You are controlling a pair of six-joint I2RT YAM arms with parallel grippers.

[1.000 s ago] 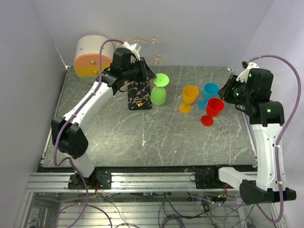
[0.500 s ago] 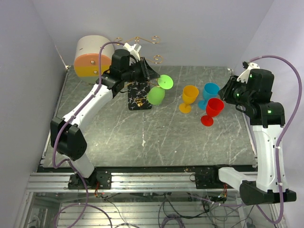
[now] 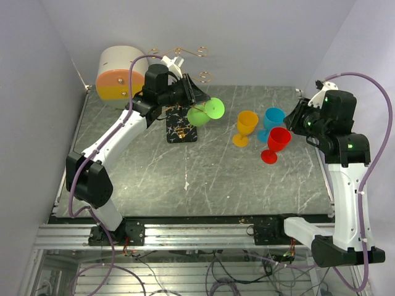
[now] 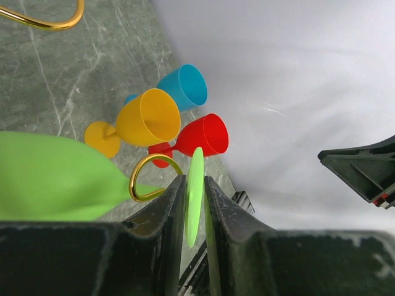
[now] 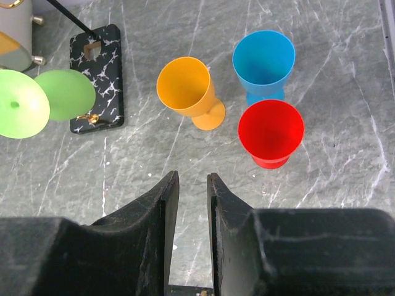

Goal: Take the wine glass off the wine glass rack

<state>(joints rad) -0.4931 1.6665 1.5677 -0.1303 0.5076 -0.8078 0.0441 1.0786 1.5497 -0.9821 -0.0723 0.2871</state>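
Observation:
The green wine glass (image 3: 199, 115) hangs tilted beside the wine glass rack (image 3: 181, 126), a black pole with gold arms on a black marble base. My left gripper (image 3: 201, 98) is shut on the glass's flat green foot (image 4: 195, 185), edge-on between the jaws in the left wrist view (image 4: 194, 180). A curled gold arm (image 4: 132, 180) of the rack loops round the stem just behind the foot. The green bowl (image 4: 55, 179) fills the lower left of that view. My right gripper (image 5: 192, 176) hovers over bare table, jaws nearly together, holding nothing.
Orange (image 3: 247, 123), blue (image 3: 273, 117) and red (image 3: 278, 140) glasses stand upright together right of the rack, below my right gripper (image 3: 296, 119). A round white-and-orange drawer box (image 3: 120, 71) sits at the back left. Walls close in the table at left, back and right.
My left gripper has swung the green glass up: its bowl rose and moved left, its foot shifted right. The right arm has not moved.

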